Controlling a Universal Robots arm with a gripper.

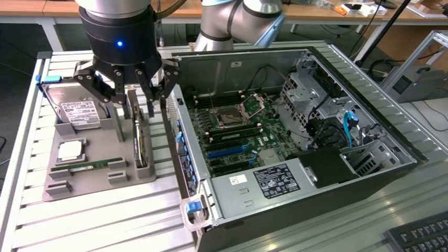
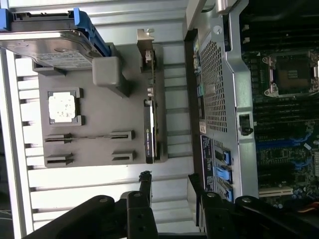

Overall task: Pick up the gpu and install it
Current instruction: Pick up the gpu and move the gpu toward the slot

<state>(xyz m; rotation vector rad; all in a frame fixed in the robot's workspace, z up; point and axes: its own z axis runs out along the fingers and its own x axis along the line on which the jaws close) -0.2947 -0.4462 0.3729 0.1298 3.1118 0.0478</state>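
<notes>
Open computer case [image 1: 231, 63] is lying on the desk [image 1: 28, 210]; beside it, a grey holder [image 1: 91, 142] is carrying the gpu [image 1: 142, 149] on edge. Approach step, judged: the gripper [image 1: 134, 107] is hovering above the card, fingers spread and empty. A grasp is calling for straddling its thin edge. The wrist view is adding the card's silver bracket [image 2: 144, 37]; the exterior view, the motherboard slots [image 1: 227, 152].

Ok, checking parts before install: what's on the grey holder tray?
Silver hard drive with white label, square silver processor chip, narrow green memory stick, thin green-and-black gpu standing on edge. The black end effector covers part of it.
</notes>
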